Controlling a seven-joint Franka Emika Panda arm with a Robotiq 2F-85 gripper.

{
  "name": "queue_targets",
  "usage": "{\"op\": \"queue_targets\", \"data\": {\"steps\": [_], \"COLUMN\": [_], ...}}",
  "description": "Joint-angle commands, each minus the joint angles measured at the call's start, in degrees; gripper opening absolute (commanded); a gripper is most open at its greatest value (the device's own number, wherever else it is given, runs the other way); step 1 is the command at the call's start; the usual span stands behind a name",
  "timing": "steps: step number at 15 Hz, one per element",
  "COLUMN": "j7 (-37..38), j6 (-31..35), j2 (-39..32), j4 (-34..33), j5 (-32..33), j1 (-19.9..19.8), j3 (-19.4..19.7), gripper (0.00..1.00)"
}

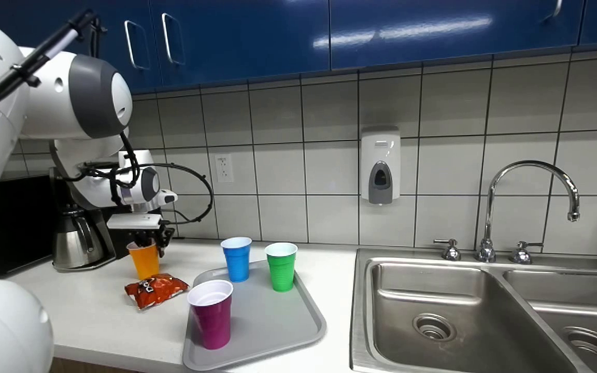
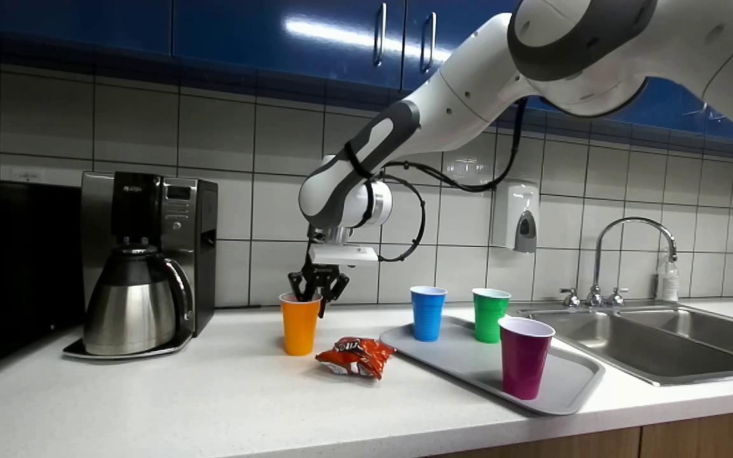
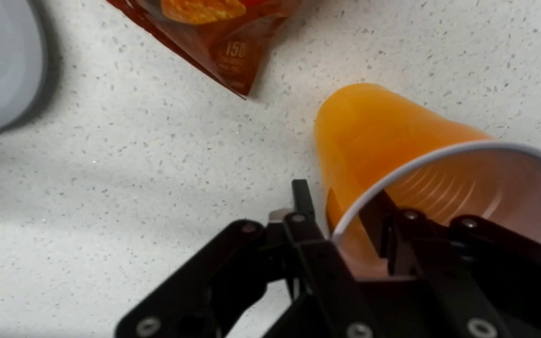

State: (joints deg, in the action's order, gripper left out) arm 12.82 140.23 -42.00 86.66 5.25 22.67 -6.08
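My gripper [image 3: 339,206] is open and straddles the near rim of an orange cup [image 3: 369,126]. One finger is inside the cup and the other is outside its wall, with a gap between them. The gripper [image 2: 313,306] points down at the cup [image 2: 300,327], which stands upright on the counter in both exterior views. The gripper also shows in an exterior view [image 1: 152,244] above the orange cup [image 1: 145,263]. A red snack bag [image 2: 359,357] lies on the counter close to the cup. Its corner shows in the wrist view [image 3: 233,51].
A grey tray [image 1: 272,324] holds a blue cup [image 1: 237,261], a green cup [image 1: 282,269] and a purple cup [image 1: 213,318]. A coffee maker [image 2: 204,254] with a steel carafe [image 2: 131,312] stands beyond the orange cup. A double sink [image 1: 433,300] lies past the tray.
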Motion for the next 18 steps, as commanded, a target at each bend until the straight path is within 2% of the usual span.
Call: {"op": "queue_targets", "data": {"steps": [1,3,10,18], "j7": [-0.19,-0.03,-0.35,-3.18], "j6": [-1.2,-1.36,-2.12,-1.79], "j2": [-0.68,-0.69,0.37,2.13], "j4": [-1.6,-1.65,-3.01,-4.32], "j5": [0.47,0.49,-0.11,-2.19], "j1": [0.5,0.68,0.82,-2.07], "j3": [0.11,0.16,-0.46,-1.68], "gripper": [0.03,0.0,0.0,0.0]}}
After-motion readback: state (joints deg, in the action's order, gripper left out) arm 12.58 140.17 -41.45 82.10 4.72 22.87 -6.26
